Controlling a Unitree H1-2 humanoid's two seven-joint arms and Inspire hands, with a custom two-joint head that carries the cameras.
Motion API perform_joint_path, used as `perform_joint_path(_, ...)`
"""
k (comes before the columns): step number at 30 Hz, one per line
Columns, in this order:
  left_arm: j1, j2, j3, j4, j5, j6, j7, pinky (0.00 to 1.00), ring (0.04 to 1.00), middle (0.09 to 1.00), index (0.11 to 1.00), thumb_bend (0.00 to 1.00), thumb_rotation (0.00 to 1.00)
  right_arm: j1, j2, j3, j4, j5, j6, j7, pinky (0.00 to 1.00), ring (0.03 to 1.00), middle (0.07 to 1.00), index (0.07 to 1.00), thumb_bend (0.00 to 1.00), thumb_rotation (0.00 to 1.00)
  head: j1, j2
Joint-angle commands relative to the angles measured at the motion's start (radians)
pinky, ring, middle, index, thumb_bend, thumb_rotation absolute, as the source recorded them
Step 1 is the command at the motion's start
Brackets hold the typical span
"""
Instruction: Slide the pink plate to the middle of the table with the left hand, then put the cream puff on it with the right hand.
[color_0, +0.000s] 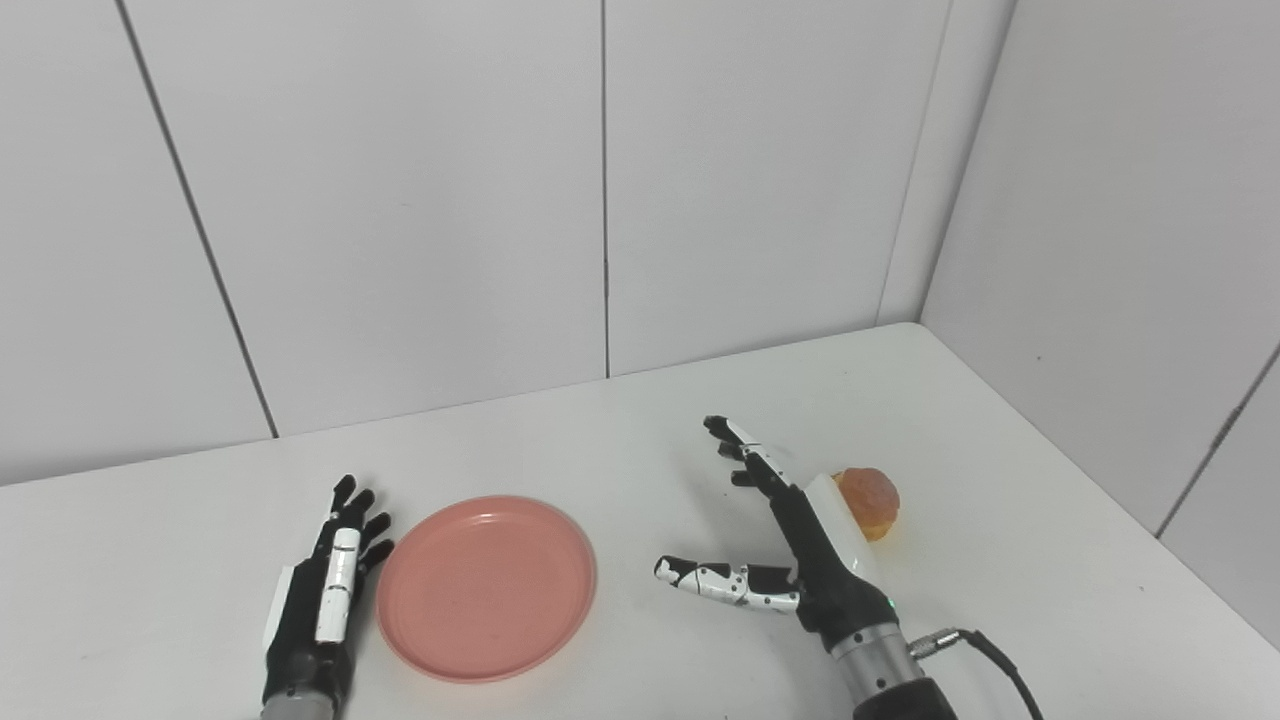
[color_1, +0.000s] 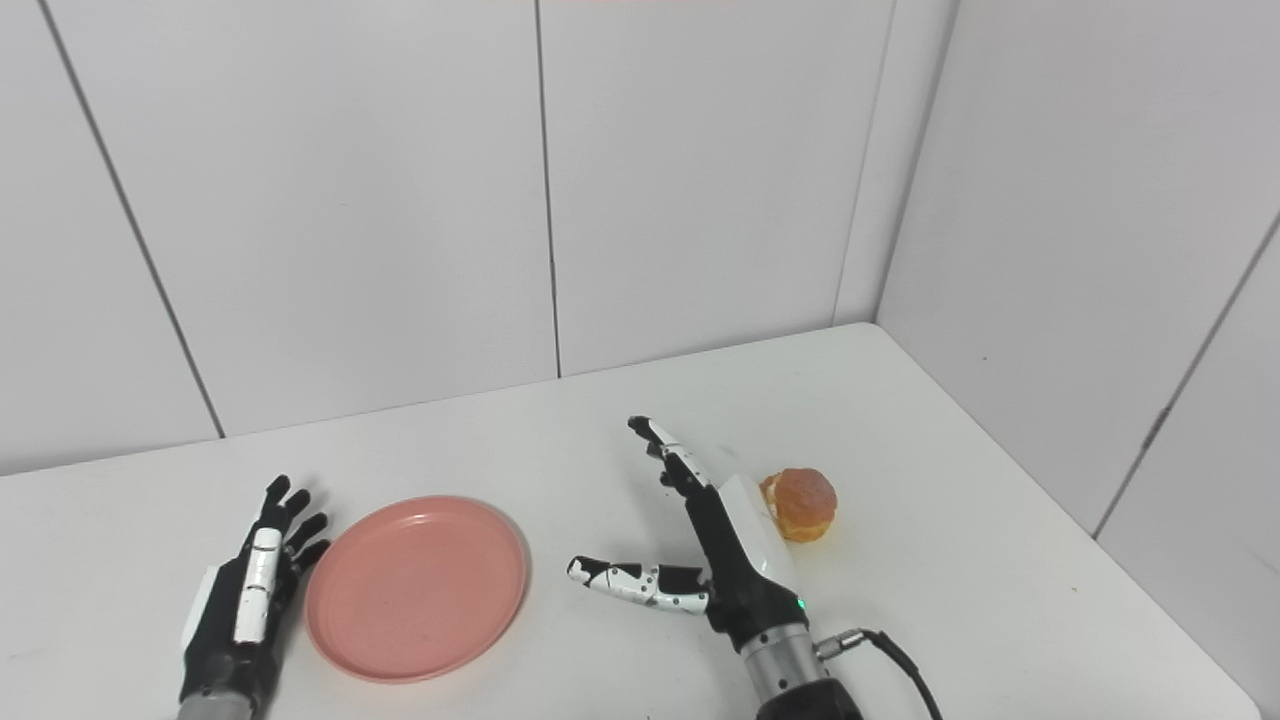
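Observation:
The pink plate (color_0: 486, 586) lies flat on the white table (color_0: 620, 440), left of centre. My left hand (color_0: 325, 590) rests just left of the plate's rim, fingers straight and spread, holding nothing. The cream puff (color_0: 868, 502), golden brown, sits on the table to the right. My right hand (color_0: 790, 540) is beside the puff on its left, fingers stretched away from me and thumb out to the left, open and empty. The back of that hand hides part of the puff.
White wall panels (color_0: 600, 200) close the table at the back and along the right side. A black cable (color_0: 985, 655) trails from my right wrist. The table's front edge is out of view.

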Motion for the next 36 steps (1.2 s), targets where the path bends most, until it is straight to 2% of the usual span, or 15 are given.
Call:
perform_joint_path(1, 0.013, 0.015, 0.009, 0.020, 0.006, 0.059, 0.008, 0.89, 0.903, 0.958, 1.000, 0.63, 1.00, -0.043, -0.036, -0.010, -0.054, -0.043, 0.030, 0.016, 0.83, 0.927, 0.951, 0.920, 1.00, 0.48, -0.005, -0.001)
perform_joint_path(3, 0.017, 0.014, 0.010, 0.006, 0.010, 0.073, 0.012, 0.89, 0.905, 0.959, 1.000, 0.61, 1.00, -0.064, -0.069, -0.019, -0.068, -0.081, 0.058, 0.034, 0.85, 0.937, 0.948, 0.924, 1.00, 0.47, -0.006, 0.001)
perform_joint_path(5, 0.019, 0.010, 0.010, -0.004, 0.010, 0.082, 0.015, 0.89, 0.905, 0.956, 1.000, 0.59, 1.00, -0.082, -0.097, -0.029, -0.082, -0.115, 0.091, 0.055, 0.82, 0.923, 0.940, 0.916, 1.00, 0.47, -0.005, 0.003)
perform_joint_path(8, 0.024, 0.006, 0.009, -0.019, 0.010, 0.092, 0.016, 0.88, 0.893, 0.947, 1.000, 0.59, 1.00, -0.101, -0.133, -0.047, -0.095, -0.145, 0.138, 0.088, 0.78, 0.902, 0.924, 0.905, 1.00, 0.47, -0.005, 0.003)
perform_joint_path(13, 0.028, 0.007, 0.007, -0.033, 0.013, 0.097, 0.012, 0.87, 0.888, 0.950, 1.000, 0.59, 1.00, -0.120, -0.184, -0.062, -0.099, -0.207, 0.190, 0.121, 0.80, 0.912, 0.922, 0.894, 1.00, 0.47, -0.005, 0.008)
perform_joint_path(19, 0.032, 0.005, 0.011, -0.059, 0.007, 0.122, 0.010, 0.88, 0.890, 0.952, 1.000, 0.58, 1.00, -0.143, -0.237, -0.068, -0.092, -0.266, 0.220, 0.158, 0.82, 0.918, 0.921, 0.883, 1.00, 0.45, -0.002, 0.015)
perform_joint_path(25, 0.037, 0.005, 0.004, -0.077, 0.014, 0.141, 0.008, 0.87, 0.893, 0.954, 1.000, 0.59, 1.00, -0.163, -0.301, -0.072, -0.073, -0.284, 0.254, 0.239, 0.88, 0.924, 0.913, 0.878, 0.99, 0.46, 0.003, 0.024)
perform_joint_path(28, 0.036, 0.000, 0.007, -0.076, 0.001, 0.133, 0.002, 0.88, 0.892, 0.956, 1.000, 0.58, 0.99, -0.195, -0.354, -0.053, -0.064, -0.358, 0.345, 0.398, 0.94, 0.917, 0.901, 0.871, 1.00, 0.47, 0.006, 0.027)
perform_joint_path(31, 0.039, -0.001, 0.005, -0.077, 0.000, 0.129, -0.002, 0.88, 0.889, 0.956, 1.000, 0.60, 0.98, -0.223, -0.354, -0.075, -0.047, -0.442, 0.364, 0.545, 0.92, 0.900, 0.886, 0.854, 1.00, 0.42, 0.015, 0.025)
perform_joint_path(33, 0.041, 0.001, 0.001, -0.073, 0.002, 0.124, -0.006, 0.89, 0.897, 0.963, 1.000, 0.61, 0.97, -0.237, -0.359, -0.084, -0.021, -0.474, 0.364, 0.594, 0.87, 0.884, 0.887, 0.840, 1.00, 0.37, 0.017, 0.029)
perform_joint_path(36, 0.043, 0.000, -0.002, -0.074, 0.003, 0.123, -0.007, 0.88, 0.897, 0.959, 1.000, 0.61, 0.98, -0.261, -0.368, -0.094, 0.013, -0.495, 0.364, 0.634, 0.76, 0.874, 0.894, 0.838, 1.00, 0.36, 0.018, 0.033)
